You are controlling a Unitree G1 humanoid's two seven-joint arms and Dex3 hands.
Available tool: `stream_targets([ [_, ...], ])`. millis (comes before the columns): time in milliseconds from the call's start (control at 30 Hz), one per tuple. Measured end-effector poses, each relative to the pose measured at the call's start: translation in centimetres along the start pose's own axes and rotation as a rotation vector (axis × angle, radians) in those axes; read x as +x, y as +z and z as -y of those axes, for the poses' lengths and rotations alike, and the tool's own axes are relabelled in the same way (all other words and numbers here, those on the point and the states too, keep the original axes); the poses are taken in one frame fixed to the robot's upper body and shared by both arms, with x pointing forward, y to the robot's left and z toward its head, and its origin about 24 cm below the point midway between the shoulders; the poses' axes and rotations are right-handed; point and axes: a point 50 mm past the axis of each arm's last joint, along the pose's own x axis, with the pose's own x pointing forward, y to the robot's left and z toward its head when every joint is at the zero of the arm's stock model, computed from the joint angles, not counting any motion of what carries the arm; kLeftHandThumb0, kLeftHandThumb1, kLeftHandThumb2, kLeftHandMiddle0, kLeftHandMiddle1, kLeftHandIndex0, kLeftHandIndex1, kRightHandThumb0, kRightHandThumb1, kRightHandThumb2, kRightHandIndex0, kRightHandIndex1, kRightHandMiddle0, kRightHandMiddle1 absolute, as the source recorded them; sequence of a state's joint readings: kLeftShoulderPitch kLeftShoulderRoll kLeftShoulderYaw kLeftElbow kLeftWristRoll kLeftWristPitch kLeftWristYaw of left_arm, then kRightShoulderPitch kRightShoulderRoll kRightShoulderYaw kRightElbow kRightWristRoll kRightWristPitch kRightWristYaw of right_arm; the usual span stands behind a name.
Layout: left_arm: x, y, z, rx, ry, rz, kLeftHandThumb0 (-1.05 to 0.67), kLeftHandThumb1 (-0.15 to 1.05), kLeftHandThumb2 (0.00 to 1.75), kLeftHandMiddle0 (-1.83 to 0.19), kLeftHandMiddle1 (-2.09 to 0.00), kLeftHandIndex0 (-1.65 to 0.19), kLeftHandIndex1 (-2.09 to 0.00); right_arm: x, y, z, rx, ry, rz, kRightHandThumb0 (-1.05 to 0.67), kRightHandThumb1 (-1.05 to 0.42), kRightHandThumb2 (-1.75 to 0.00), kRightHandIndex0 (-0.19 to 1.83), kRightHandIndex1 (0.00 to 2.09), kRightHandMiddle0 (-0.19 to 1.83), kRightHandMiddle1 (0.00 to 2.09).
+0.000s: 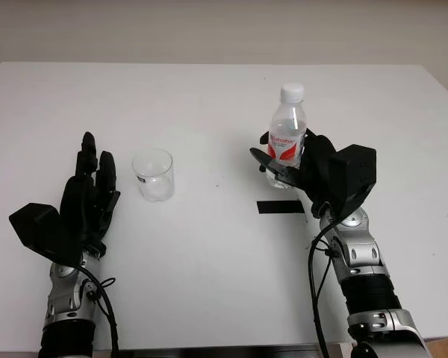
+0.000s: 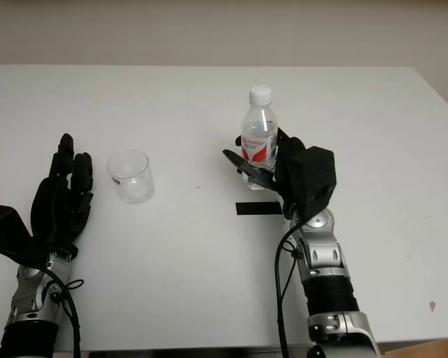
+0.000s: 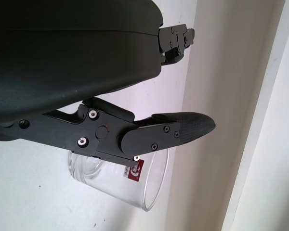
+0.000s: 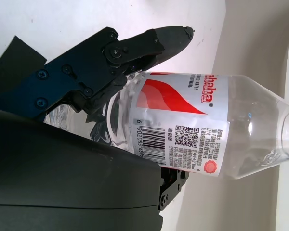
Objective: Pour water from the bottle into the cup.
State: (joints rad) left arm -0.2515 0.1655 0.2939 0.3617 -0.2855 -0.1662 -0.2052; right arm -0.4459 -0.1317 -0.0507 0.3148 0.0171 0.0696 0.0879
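Note:
A clear plastic water bottle with a white cap and a red label is held upright in the air right of the table's centre. My right hand is shut on its lower half, and its fingers wrap the ribbed body below the label. Left of centre, a clear empty glass cup stands upright on the white table. My left hand is open just left of the cup and apart from it. In the left wrist view the cup sits close beyond one finger.
A short strip of black tape lies on the table just in front of the bottle. The table's far edge meets a pale wall. A wide bare stretch of tabletop separates cup and bottle.

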Motion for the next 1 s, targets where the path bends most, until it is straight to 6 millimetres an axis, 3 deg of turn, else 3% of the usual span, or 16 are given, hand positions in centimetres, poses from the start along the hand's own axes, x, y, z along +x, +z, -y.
stream_targets([
  [433, 0.0, 0.0, -0.1, -0.008, -0.006, -0.006, -0.61, 1.05, 0.55, 0.13, -0.05, 0.17, -0.04, -1.4, -2.0, -0.3, 0.051, -0.023, -0.036, -0.4, -1.05, -0.44, 1.52, 2.09, 1.11, 2.09],
  [667, 0.0, 0.1, -0.3, -0.002, -0.005, -0.013, -0.62, 1.05, 0.55, 0.13, -0.05, 0.16, -0.05, -2.0, -3.2, 0.2, 0.059, -0.052, -0.055, -0.41, -1.05, -0.42, 1.43, 2.09, 1.02, 2.09],
  [1000, 0.0, 0.1, -0.5, -0.003, -0.011, -0.019, -0.62, 1.05, 0.54, 0.14, -0.05, 0.17, -0.05, -2.1, -3.3, 0.1, 0.067, -0.058, -0.049, -0.41, -1.05, -0.42, 1.36, 2.09, 0.97, 2.09],
])
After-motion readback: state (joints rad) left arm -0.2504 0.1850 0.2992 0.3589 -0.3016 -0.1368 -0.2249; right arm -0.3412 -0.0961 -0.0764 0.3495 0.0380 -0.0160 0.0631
